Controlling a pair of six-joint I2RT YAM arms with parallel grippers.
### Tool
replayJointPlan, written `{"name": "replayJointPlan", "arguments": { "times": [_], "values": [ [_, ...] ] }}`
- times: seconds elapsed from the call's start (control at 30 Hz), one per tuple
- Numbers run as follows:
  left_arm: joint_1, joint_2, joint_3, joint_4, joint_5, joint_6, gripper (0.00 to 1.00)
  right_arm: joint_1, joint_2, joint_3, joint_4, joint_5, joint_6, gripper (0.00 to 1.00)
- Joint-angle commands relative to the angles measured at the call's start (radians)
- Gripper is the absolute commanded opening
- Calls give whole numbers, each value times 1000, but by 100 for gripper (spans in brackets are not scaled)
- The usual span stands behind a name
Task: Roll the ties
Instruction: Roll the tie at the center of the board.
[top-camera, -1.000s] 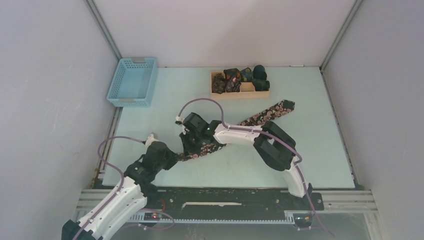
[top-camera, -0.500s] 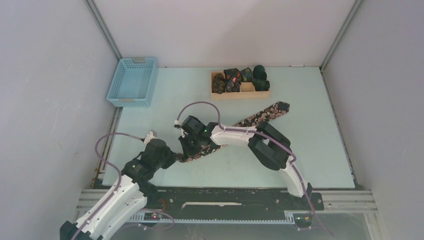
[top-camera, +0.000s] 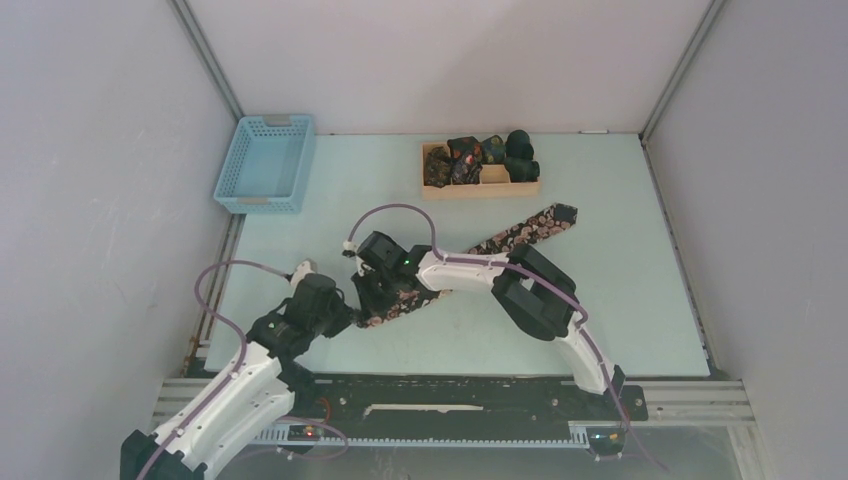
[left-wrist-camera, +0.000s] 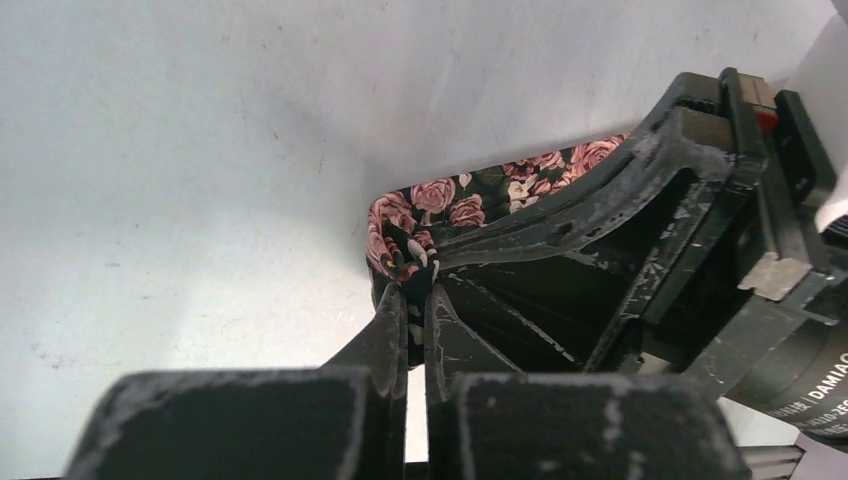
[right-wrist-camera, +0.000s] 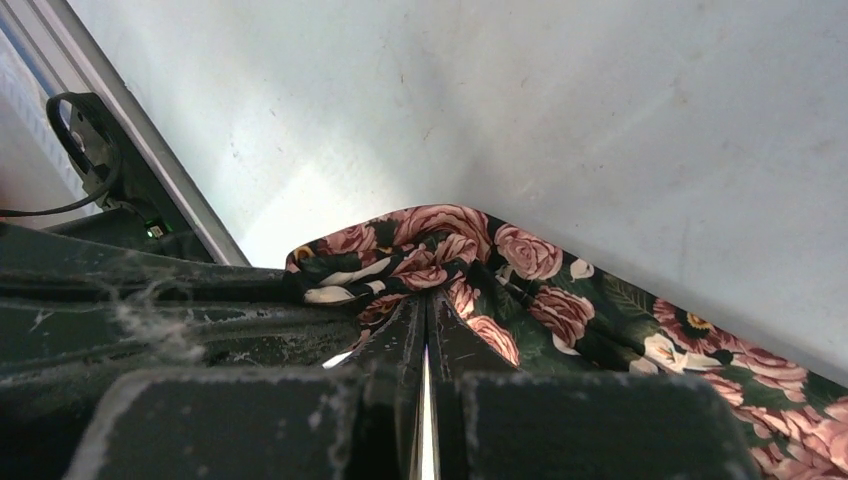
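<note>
A long dark tie (top-camera: 520, 228) with pink roses lies diagonally on the pale table, its wide end at the far right. Its near end is folded over between the two grippers. My left gripper (top-camera: 348, 318) is shut on the folded tip of the tie (left-wrist-camera: 400, 235). My right gripper (top-camera: 372, 292) is shut on the same bunched fold (right-wrist-camera: 440, 250), right beside the left one. Several small dark rolled ties (top-camera: 465, 158) sit in a wooden tray (top-camera: 500, 186) at the back.
A light blue basket (top-camera: 266, 164) stands at the back left corner. The right arm's body lies over the middle of the tie. The metal rail of the table frame (right-wrist-camera: 150, 150) runs on the near side of the left gripper.
The right gripper has moved slightly toward me with the tie's end. The tie's far wide end has slid a little left and nearer.
</note>
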Motion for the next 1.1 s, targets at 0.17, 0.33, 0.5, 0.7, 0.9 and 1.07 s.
{"name": "replayJointPlan", "arguments": {
  "times": [0.17,0.33,0.5,0.7,0.9,1.07],
  "values": [
    [3,20,67,11,35,39,0,18,38,68,27,-52,6,1],
    [3,59,86,-6,48,47,0,19,33,74,49,-90,12,1],
    [1,94,109,-12,57,59,0,20,31,64,66,-126,12,1],
    [-6,173,144,2,73,71,0,9,6,35,74,-126,15,1],
    [-29,261,157,55,89,70,0,-10,-29,-21,105,-136,26,1],
    [-56,339,181,80,91,70,0,-26,-47,-56,117,-134,33,1]
  ]
}}
